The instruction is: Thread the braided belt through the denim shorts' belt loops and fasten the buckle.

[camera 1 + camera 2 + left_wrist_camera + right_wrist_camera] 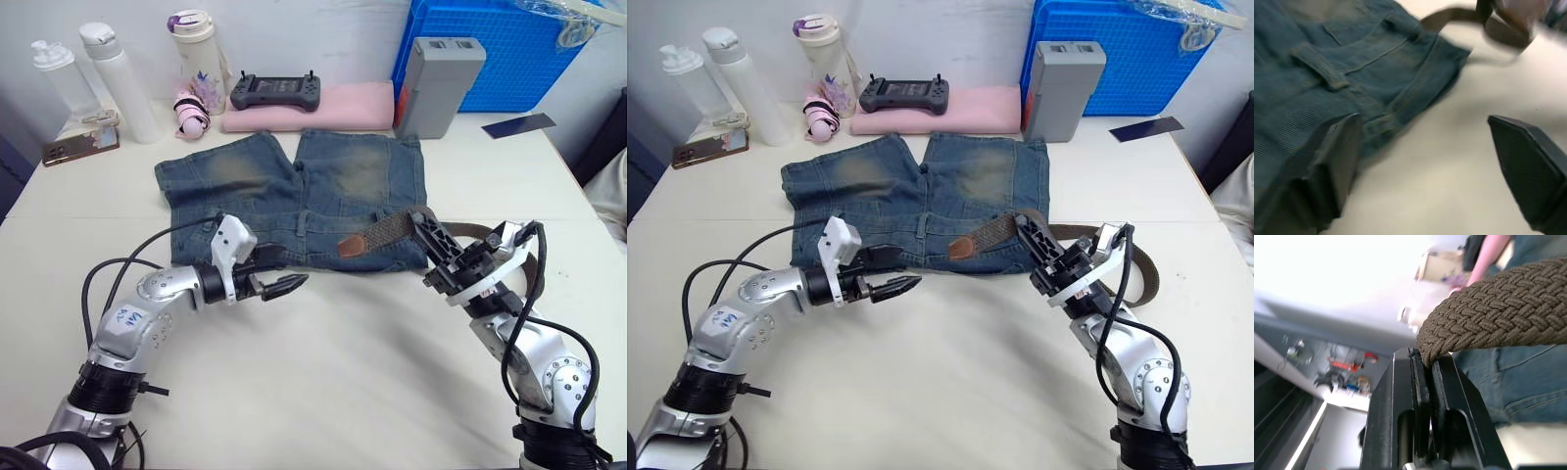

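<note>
The denim shorts [255,186] lie flat on the white table, waistband toward me. The braided belt [387,233] crosses the waistband's right part, its tan leather tip [353,245] raised above the denim, and the strap curves off behind my right arm [537,279]. My right gripper [423,230] is shut on the belt just right of the shorts, and the wrist view shows the weave [1498,318] pinched between its fingers. My left gripper [294,279] hovers open at the waistband's front edge near a belt loop [1320,73], with one finger [1337,161] over the denim. The buckle is hidden.
Behind the shorts are a pink folded cloth [333,108] with a dark controller [276,93] on it, a grey box [439,83] and a blue crate [509,49]. Bottles [118,78] and a phone [80,147] stand far left. Bare table [343,372] stretches in front.
</note>
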